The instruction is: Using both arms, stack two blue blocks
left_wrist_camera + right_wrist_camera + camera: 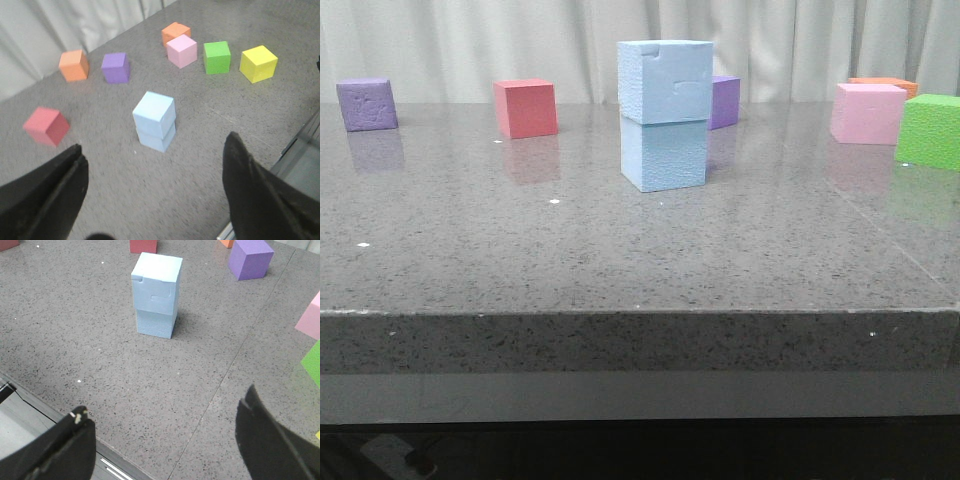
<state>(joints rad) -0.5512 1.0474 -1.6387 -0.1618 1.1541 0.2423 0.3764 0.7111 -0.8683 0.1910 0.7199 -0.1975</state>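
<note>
Two pale blue blocks stand stacked near the middle of the grey table. The upper blue block (666, 80) with a notched seam sits on the lower blue block (665, 155), slightly turned. The stack also shows in the left wrist view (154, 120) and in the right wrist view (156, 294). My left gripper (152, 165) is open and empty, back from the stack. My right gripper (162, 425) is open and empty over the table's front edge, well clear of the stack. Neither gripper shows in the front view.
Other cubes stand behind the stack: a purple cube (366, 104) far left, a red cube (525, 108), a second purple cube (724, 101), a pink cube (867, 113), an orange cube (885, 86), a green cube (929, 130). A yellow cube (258, 63) shows too.
</note>
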